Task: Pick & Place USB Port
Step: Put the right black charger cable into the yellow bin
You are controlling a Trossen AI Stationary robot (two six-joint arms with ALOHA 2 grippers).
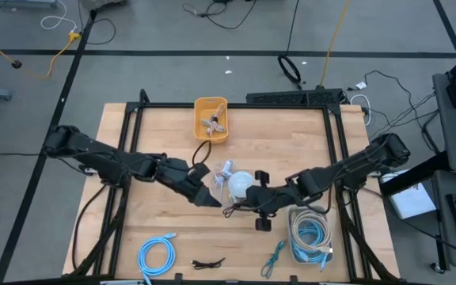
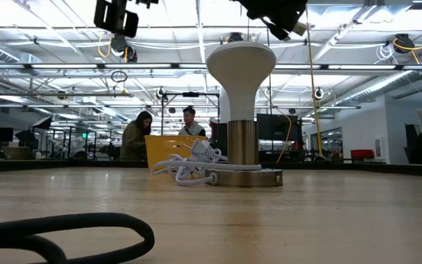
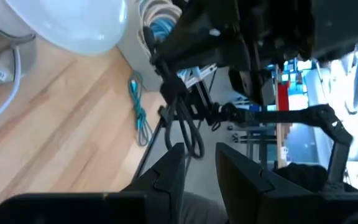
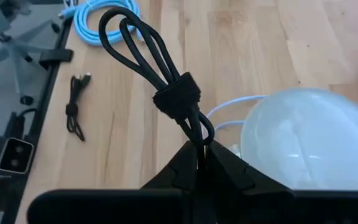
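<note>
My right gripper (image 4: 201, 149) is shut on a black bundled cable (image 4: 166, 74), lifted above the table beside the white dome lamp (image 1: 240, 184). The lamp stands on its metal base (image 2: 244, 176). My left gripper (image 3: 201, 168) is open and faces the cable's looped end (image 3: 188, 134), with its fingers on either side a little short of it. A white cable bundle (image 1: 224, 170) lies by the lamp's base. In the high view my left gripper (image 1: 209, 196) and right gripper (image 1: 240, 207) meet near the table's middle. I cannot pick out a separate USB port. My right gripper pinches the cable's gathered strands (image 4: 199, 132) between its two fingers, just behind the black tie (image 4: 176, 96). The bundle runs on ahead along the fingers, and its loops (image 4: 132, 37) stick out past the tips. The cable is clear of the table.
A yellow bin (image 1: 211, 119) with small parts stands at the far middle. A blue cable coil (image 1: 157, 255), a small black cable (image 1: 208, 263) and a teal cable (image 1: 274, 257) lie near the front edge. A white container (image 1: 311, 233) of cables sits at the front right.
</note>
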